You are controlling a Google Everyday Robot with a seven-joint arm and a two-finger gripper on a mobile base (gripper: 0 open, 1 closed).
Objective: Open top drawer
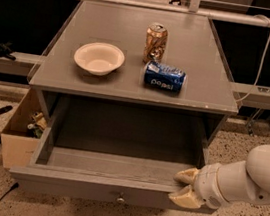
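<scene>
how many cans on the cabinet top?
2. A gold can stands upright at centre; a blue Pepsi can lies on its side just in front. None visible in the open top drawer. The hand is at its front right corner.

On the grey surface (pixel 195 43) a round white bowl (pixel 99 57) is set left of an upright tan can (pixel 155 43) and a toppled blue can (pixel 164 76); below, the cream gripper (pixel 185 187) is placed at the front-right corner of the open grey top drawer (pixel 87 190).
</scene>
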